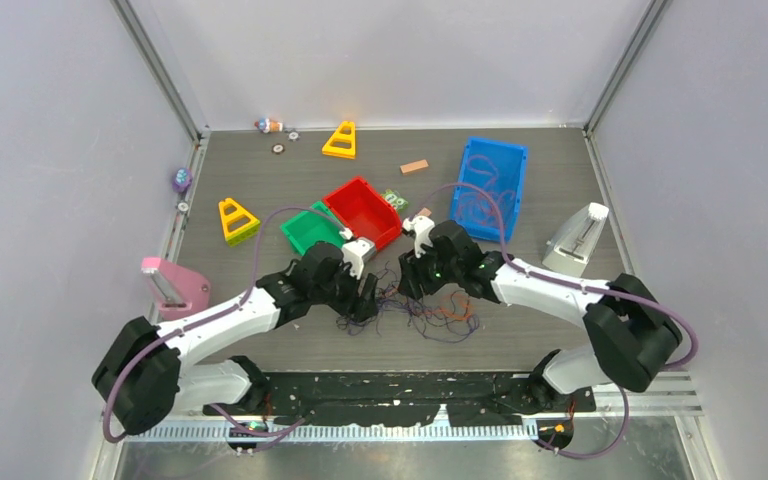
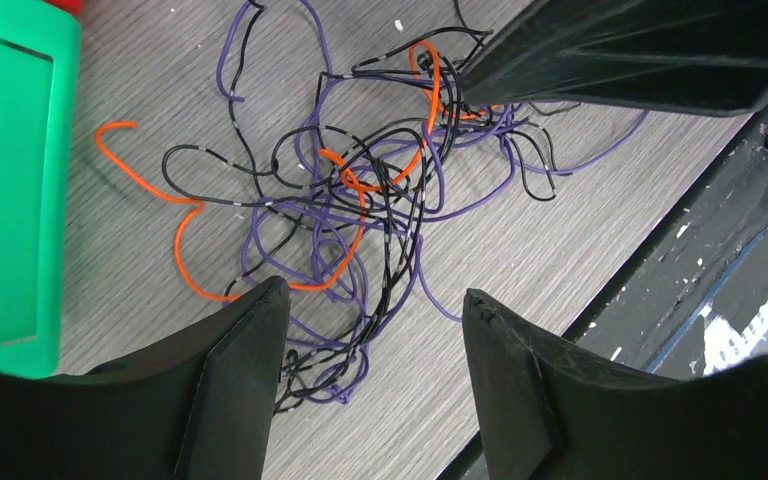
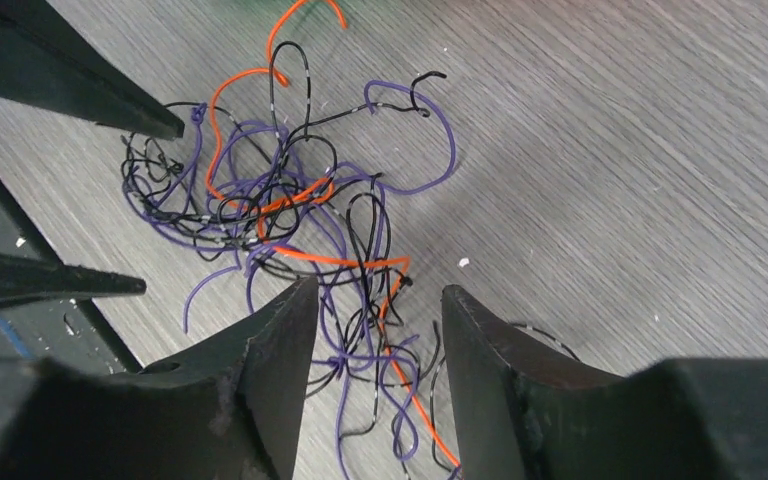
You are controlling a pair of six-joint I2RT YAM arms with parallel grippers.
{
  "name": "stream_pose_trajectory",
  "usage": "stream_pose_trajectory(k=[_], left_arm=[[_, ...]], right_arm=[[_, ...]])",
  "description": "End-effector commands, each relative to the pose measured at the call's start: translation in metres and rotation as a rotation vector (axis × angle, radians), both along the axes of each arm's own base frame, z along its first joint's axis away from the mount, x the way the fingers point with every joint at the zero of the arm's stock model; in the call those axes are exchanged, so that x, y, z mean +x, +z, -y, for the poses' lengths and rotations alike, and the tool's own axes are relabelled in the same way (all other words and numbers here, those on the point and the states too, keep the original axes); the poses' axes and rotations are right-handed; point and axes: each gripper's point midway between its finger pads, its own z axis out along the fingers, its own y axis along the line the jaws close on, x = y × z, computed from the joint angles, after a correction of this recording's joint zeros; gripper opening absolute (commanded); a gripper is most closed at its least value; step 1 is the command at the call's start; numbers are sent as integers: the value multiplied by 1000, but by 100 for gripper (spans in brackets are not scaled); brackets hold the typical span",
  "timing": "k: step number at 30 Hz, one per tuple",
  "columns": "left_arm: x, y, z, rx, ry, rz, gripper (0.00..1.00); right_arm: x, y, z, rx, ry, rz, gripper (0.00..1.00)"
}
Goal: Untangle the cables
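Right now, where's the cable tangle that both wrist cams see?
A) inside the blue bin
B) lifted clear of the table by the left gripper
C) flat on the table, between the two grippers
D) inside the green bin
C: the cables lie loose on the table, with the left gripper and the right gripper each straddling strands, jaws apart, nothing lifted.

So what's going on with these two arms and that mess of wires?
The left arm and right arm both reach low over a tangle of thin orange, purple and black cables on the table. Each has its jaws apart, with strands between them. Nothing looks gripped; the cables lie in one heap.
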Motion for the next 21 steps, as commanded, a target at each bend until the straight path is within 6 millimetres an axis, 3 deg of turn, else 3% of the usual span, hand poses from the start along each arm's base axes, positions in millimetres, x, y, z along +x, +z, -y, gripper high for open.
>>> stream_pose_trajectory(k=[1,4,5,7,10,14,16,20,21], left_arm=[[6,4,15,-56,-21,13,63],[6,0,17,-50,-28,2,49],[6,-1,17,-48,-30,-2,43],[6,-3,16,-41,-30,-5,25],[6,-5,15,-32,-24,-6,1],[8,-9,5,0,17,4,0],[13,-10,-6,14,79,29,0],[26,-2,-36,-4,263,79,0],[29,1,-44,-19,310,90,0]], right_arm=[[29,25,-25,67,2,119,52],[30,22,-30,57,8,112,30],[30,24,-30,60,2,116,17],[31,31,-27,74,-18,140,7],[29,41,-16,81,-55,175,6],[30,69,7,83,-149,248,5],[37,79,31,54,-273,289,5],[49,100,99,12,-633,367,5],[53,101,125,-28,-750,393,5]])
